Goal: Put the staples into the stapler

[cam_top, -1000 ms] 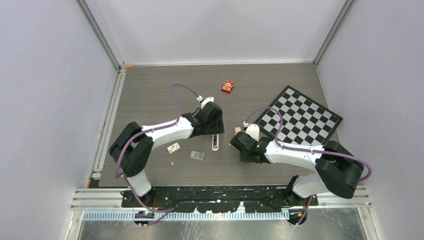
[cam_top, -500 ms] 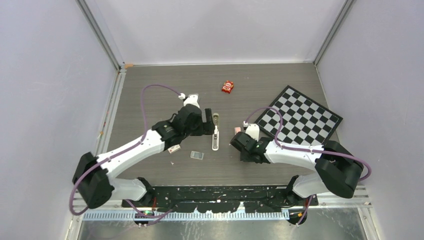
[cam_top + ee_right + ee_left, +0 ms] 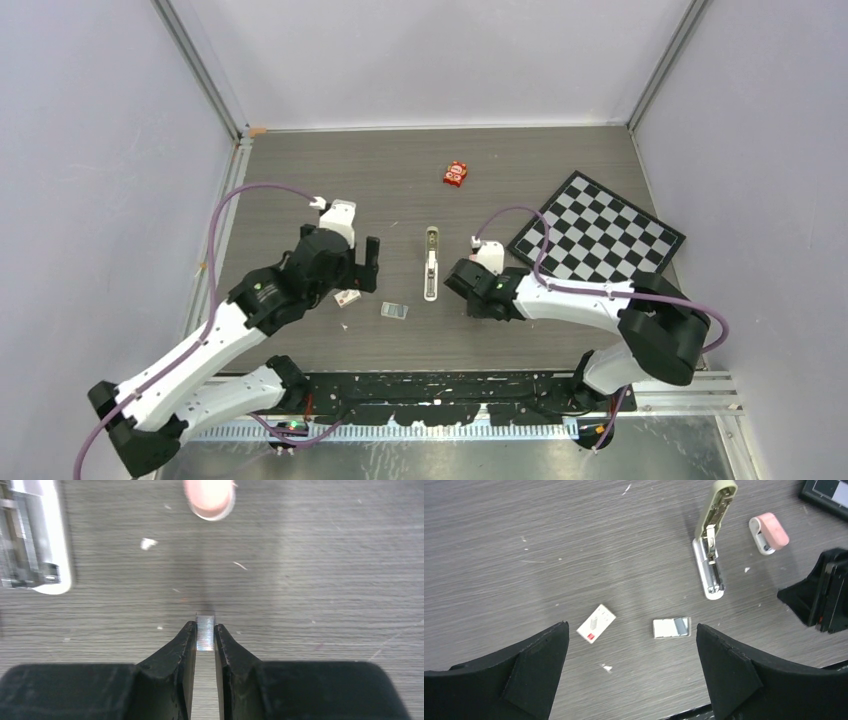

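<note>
The stapler (image 3: 430,265) lies swung open on the table, its olive top (image 3: 716,505) pointing away and its white base with the metal channel (image 3: 708,572) pointing toward me. My left gripper (image 3: 631,670) hangs open and empty over the table, left of the stapler (image 3: 360,270). My right gripper (image 3: 205,630) is shut on a small silvery block of staples (image 3: 205,632) just above the table, right of the stapler's near end (image 3: 35,545). In the top view the right gripper (image 3: 466,288) hides the staples.
A white-and-red card-like box (image 3: 596,623) and a small open white tray (image 3: 671,627) holding a grey block lie below the left gripper. A pink-and-white piece (image 3: 769,532) lies right of the stapler. A red packet (image 3: 456,174) is farther back; a chessboard (image 3: 600,235) at the right.
My left arm drew back left from the stapler and its jaws spread wide. The stapler now lies swung open. My right gripper shifted slightly left and closed a little.
</note>
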`<move>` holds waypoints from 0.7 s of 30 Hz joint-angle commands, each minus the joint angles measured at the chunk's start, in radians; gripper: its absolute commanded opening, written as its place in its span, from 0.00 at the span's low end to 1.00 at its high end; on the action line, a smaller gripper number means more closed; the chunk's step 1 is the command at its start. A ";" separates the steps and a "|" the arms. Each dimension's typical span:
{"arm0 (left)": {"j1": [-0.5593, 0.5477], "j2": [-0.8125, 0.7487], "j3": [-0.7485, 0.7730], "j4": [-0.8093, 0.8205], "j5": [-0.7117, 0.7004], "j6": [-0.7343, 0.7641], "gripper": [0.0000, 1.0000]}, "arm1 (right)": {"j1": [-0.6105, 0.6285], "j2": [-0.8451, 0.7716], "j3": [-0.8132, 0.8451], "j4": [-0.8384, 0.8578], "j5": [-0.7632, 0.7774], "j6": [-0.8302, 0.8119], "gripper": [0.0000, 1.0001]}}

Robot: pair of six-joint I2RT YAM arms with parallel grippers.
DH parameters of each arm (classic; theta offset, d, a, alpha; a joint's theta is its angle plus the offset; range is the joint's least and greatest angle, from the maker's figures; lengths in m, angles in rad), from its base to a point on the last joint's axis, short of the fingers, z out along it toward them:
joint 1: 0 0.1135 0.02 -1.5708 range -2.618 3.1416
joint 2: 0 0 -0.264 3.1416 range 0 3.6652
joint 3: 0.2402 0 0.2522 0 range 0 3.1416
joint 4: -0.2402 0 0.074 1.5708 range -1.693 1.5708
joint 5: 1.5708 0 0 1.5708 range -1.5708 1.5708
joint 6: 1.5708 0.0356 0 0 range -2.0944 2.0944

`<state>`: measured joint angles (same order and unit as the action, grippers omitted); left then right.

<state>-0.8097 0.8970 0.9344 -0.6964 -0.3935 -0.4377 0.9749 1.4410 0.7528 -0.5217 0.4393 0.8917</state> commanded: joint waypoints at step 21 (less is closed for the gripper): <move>-0.002 -0.434 -0.071 -0.027 -0.001 0.199 1.00 | 0.128 0.347 0.521 -0.075 0.159 0.098 0.24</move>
<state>-0.8097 0.4885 0.8734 -0.7937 -0.4259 -0.2729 1.0981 1.7710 1.2083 -0.5701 0.5278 0.9558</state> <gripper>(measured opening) 0.996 0.243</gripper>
